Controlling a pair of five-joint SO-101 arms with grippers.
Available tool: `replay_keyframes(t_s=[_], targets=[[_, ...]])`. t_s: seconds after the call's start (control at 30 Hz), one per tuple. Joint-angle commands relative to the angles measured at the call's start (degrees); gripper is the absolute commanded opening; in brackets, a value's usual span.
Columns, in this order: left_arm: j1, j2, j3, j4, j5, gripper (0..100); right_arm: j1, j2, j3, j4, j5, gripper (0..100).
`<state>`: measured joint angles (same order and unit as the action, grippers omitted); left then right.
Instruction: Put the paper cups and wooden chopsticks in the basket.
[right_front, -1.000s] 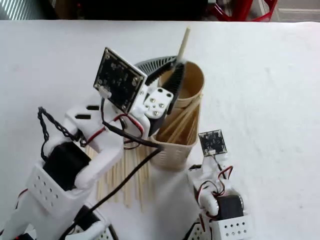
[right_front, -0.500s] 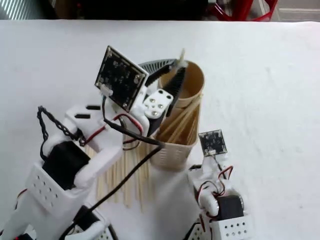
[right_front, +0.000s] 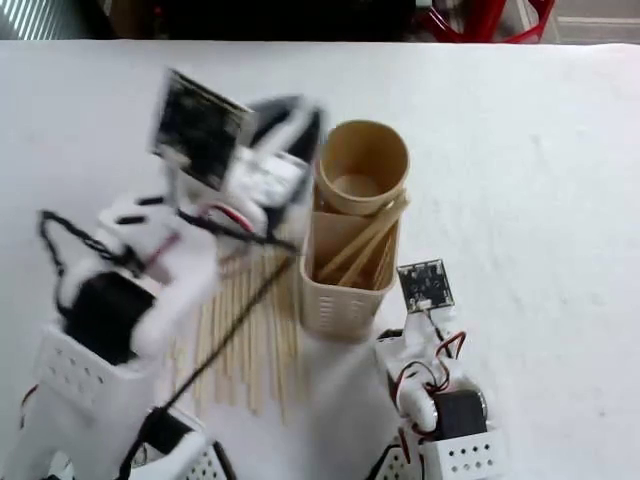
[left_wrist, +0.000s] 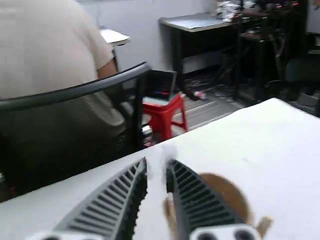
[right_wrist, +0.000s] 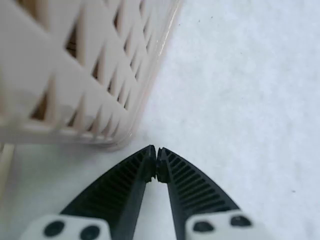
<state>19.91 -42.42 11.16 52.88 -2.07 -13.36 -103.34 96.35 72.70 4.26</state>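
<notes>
One paper cup (right_front: 362, 170), chopsticks (right_front: 360, 247) inside basket (right_front: 338, 306)

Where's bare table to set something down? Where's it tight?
Free: the wide stretch of table right of the basket, and the strip along the far edge behind the paper cup. Crowded: left of the basket, where loose chopsticks lie under the left arm, and at its near side, where the right gripper rests shut.
</notes>
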Motion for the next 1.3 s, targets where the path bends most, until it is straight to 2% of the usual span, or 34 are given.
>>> replay_keyframes(t_s=[0.0, 0.13, 0.27, 0.37, 0.5, 0.67, 0.9, 1.03, 1.27], targets=[[-12.00, -0.31, -0.18, 2.90, -0.09, 9, 0.22, -0.13, 0.53, 0.22, 0.09, 1.9], [-25.98, -0.31, 9.76, 3.52, -0.09, 9, 0.22, -0.13, 0.53, 0.22, 0.09, 1.9], [-35.65, -0.31, 25.14, -1.41, -1.67, 9, 0.22, -0.13, 0.53, 0.22, 0.09, 1.9], [-37.49, -0.22, 36.57, -9.41, -6.86, 9, 0.22, -0.13, 0.53, 0.22, 0.09, 1.9], [-35.65, 2.86, 44.92, -13.45, -5.98, 9, 0.22, -0.13, 0.53, 0.22, 0.09, 1.9], [-34.77, 19.74, 38.95, -11.52, -9.23, 9, 0.22, -0.13, 0.53, 0.22, 0.09, 1.9], [-30.73, 42.77, 24.09, -3.96, -14.33, 13, 0.22, -0.13, 0.53, 0.22, 0.09, 1.9], [-30.46, 47.60, 20.57, -3.25, -14.33, 13, 0.22, -0.13, 0.53, 0.22, 0.09, 1.9], [-30.90, 48.48, 19.87, -1.76, -14.24, 12, 0.22, -0.13, 0.53, 0.22, 0.09, 1.9]])
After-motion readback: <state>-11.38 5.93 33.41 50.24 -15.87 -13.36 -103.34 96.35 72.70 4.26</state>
